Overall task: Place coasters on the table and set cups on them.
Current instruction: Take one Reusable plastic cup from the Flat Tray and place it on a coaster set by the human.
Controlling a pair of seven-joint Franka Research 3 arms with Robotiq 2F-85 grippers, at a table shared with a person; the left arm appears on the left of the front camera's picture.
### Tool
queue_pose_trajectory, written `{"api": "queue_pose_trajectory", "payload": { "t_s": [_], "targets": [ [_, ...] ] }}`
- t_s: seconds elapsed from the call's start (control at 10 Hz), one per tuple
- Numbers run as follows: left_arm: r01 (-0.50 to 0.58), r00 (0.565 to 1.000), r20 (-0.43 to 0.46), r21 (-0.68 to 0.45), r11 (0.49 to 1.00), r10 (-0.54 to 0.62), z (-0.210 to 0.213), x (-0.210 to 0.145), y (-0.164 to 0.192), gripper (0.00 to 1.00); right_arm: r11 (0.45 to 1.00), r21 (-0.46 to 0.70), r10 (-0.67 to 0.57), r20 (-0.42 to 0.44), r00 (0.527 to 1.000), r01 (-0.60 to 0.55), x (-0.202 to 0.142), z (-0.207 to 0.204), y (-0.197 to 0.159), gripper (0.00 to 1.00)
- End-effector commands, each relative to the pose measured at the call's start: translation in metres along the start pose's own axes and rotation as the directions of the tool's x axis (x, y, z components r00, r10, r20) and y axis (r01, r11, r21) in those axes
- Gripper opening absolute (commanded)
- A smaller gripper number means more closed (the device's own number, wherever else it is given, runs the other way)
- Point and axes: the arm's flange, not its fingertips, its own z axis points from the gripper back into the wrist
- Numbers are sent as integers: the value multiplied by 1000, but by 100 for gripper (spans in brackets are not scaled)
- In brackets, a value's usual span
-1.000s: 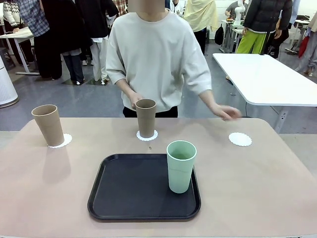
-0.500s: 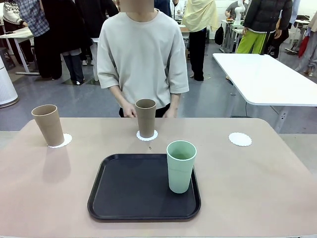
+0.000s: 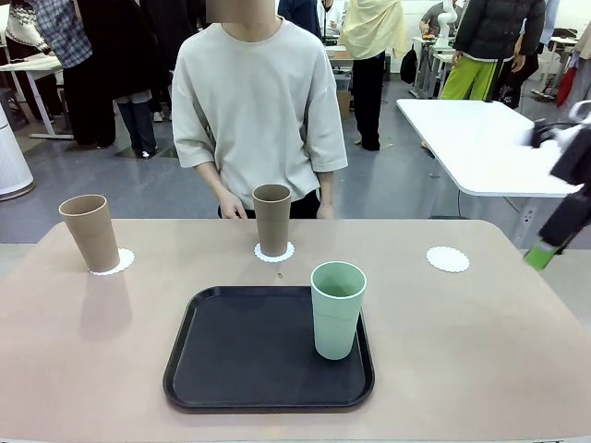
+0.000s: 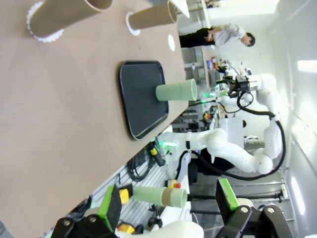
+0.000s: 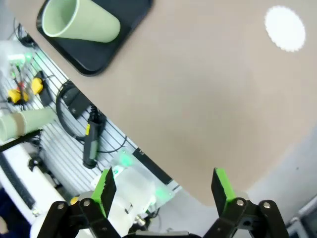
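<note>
On the beige table (image 3: pixel 480 341), one tan cup (image 3: pixel 90 231) stands on a coaster (image 3: pixel 116 263) at the far left. A second tan cup (image 3: pixel 271 220) stands on the middle coaster (image 3: pixel 274 253). At the far right a third coaster (image 3: pixel 448 259) lies bare. The mint green cup (image 3: pixel 337 309) stands upright on the black tray (image 3: pixel 249 355). My right arm (image 3: pixel 565 180) shows blurred at the right edge, above the table's right side. My right gripper (image 5: pixel 163 191) is open over the table edge, apart from the bare coaster (image 5: pixel 285 27) and the mint cup (image 5: pixel 81 22). My left gripper (image 4: pixel 168 203) is open and holds nothing.
A person stands at the far side with both hands (image 3: pixel 231 210) low behind the middle cup. A white table (image 3: pixel 489 138) stands at the back right. The table shows sideways in the left wrist view, with the tray (image 4: pixel 141 99) and the mint cup (image 4: pixel 176 91) on it.
The person has drawn the hand back from the right coaster and now stands upright behind the middle cup. My right arm has come into the front view at the right edge.
</note>
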Motion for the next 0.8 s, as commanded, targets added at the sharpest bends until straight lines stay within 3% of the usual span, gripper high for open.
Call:
{"api": "queue_pose_trajectory", "payload": {
  "t_s": [0.0, 0.3, 0.4, 0.7],
  "targets": [
    [-17, 1000, 9, -4, 1000, 17, 1, -1, -4, 100, 995, -71, 69, -43, 997, -72, 15, -37, 17, 100],
    [-17, 1000, 9, -4, 1000, 17, 1, -1, -4, 100, 972, -28, 230, -33, 973, -231, 29, -67, 42, 100],
    [-17, 1000, 9, -4, 1000, 17, 1, -1, -4, 100, 988, -41, 146, -52, 988, -148, 29, -53, 38, 100],
    [-17, 1000, 9, -4, 1000, 17, 1, -1, -4, 100, 988, -41, 146, -52, 988, -148, 29, -53, 38, 100]
  ]
}}
